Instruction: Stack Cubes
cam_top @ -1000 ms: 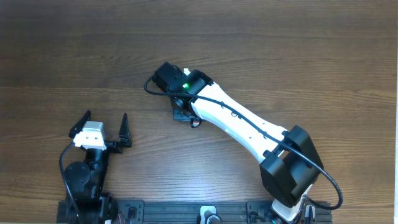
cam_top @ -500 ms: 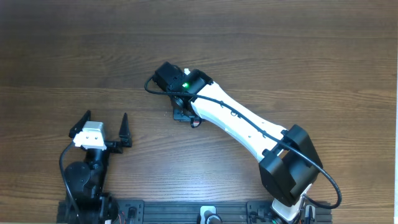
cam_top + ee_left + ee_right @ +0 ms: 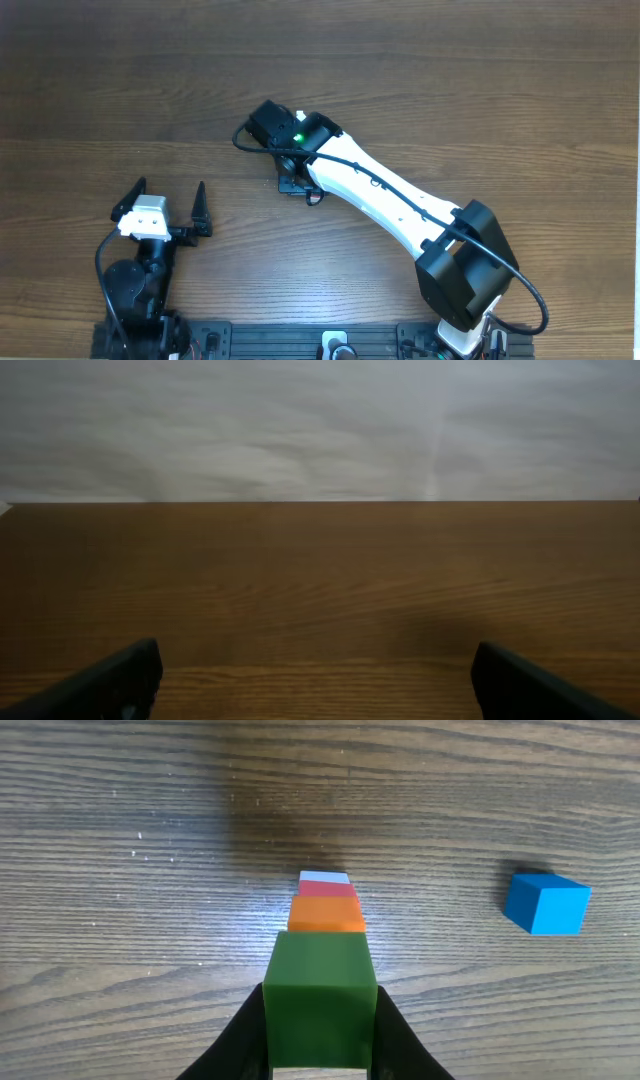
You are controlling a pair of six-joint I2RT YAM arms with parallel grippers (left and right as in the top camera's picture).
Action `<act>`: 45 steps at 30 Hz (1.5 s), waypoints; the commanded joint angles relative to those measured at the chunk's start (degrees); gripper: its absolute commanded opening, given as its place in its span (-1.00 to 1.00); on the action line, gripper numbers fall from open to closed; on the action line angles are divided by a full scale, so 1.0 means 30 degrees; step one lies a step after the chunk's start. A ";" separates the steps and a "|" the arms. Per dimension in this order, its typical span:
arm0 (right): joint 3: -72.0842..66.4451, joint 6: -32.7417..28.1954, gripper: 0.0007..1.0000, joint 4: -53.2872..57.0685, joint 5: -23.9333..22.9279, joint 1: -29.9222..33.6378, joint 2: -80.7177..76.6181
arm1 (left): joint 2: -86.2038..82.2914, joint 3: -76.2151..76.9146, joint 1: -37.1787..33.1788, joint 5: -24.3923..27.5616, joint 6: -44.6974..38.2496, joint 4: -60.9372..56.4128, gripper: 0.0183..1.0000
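Note:
My right gripper (image 3: 320,1025) is shut on a green cube (image 3: 320,982), its black fingers (image 3: 245,1030) pressed against two opposite sides. The green cube sits directly over a stack: an orange cube (image 3: 327,914), then a red cube (image 3: 327,890), then a pale cube (image 3: 323,877) at the bottom. Whether green rests on orange I cannot tell. A blue cube (image 3: 546,903) lies alone on the wooden table, off to one side of the stack. In the top view the right arm's wrist (image 3: 290,135) covers the stack at the table's middle. My left gripper (image 3: 168,200) stands open near its base, holding nothing.
The wooden table (image 3: 480,90) stretches bare around the stack. The left gripper's fingers (image 3: 110,685) face a pale wall beyond the table's far edge (image 3: 320,502). Both arm bases stand along the black rail (image 3: 320,340) at the front.

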State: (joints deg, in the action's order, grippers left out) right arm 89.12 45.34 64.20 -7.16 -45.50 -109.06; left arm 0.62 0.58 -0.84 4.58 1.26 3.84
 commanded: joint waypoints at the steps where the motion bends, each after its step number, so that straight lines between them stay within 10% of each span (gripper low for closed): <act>1: -0.0124 0.0437 -0.88 -0.0095 0.0102 0.0211 -0.0721 | -0.0153 -0.0087 -0.0095 0.0321 -0.0284 0.0036 1.00; 16: -0.0124 0.0437 -0.65 -0.0168 0.0160 0.0284 -0.0874 | -0.0153 -0.0087 -0.0095 0.0321 -0.0284 0.0036 1.00; 31: -0.0095 0.0430 0.96 -0.0226 0.0066 0.0291 -0.0801 | -0.0153 -0.0087 -0.0095 0.0321 -0.0284 0.0036 1.00; 45: 0.0466 -0.2397 0.99 0.0219 0.0080 0.1690 0.4102 | -0.0153 -0.0087 -0.0095 0.0321 -0.0284 0.0036 1.00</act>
State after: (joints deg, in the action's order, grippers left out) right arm 89.08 41.50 63.46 -6.28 -43.38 -103.46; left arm 0.62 0.58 -0.84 4.58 1.26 3.84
